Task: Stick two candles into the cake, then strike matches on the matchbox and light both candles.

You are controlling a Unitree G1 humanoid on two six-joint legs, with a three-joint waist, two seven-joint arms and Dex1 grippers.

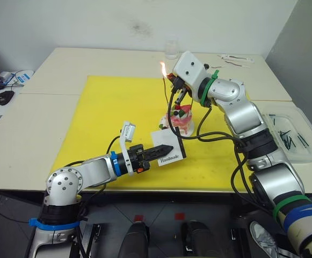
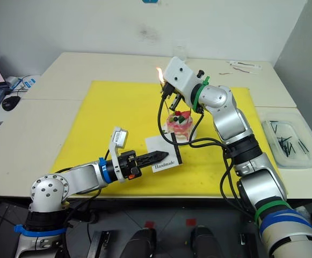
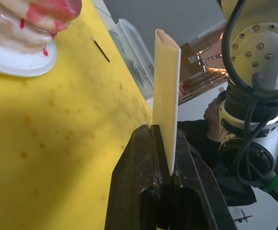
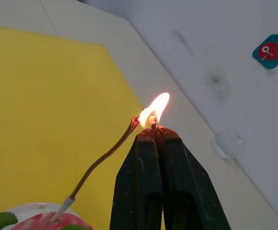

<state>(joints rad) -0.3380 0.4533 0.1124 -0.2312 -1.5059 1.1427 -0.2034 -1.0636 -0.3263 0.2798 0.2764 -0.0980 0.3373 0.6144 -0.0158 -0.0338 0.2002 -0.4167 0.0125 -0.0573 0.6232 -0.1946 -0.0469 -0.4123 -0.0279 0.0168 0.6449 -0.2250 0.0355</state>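
Left gripper [image 1: 165, 148] is clamping the matchbox [image 1: 168, 145] upright just in front of the cake [image 1: 181, 119]. Above the cake, right gripper [image 4: 153, 128], pinched on a burning match [image 4: 153, 121], is touching flame to the candle [image 4: 105, 155] tip; keep it steady until the wick catches.

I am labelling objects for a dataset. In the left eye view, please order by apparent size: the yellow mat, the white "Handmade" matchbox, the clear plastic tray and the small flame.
1. Yellow mat, by far the largest.
2. Clear plastic tray at the table's right edge.
3. White "Handmade" matchbox, pinched in the left gripper.
4. Small flame at the right gripper.
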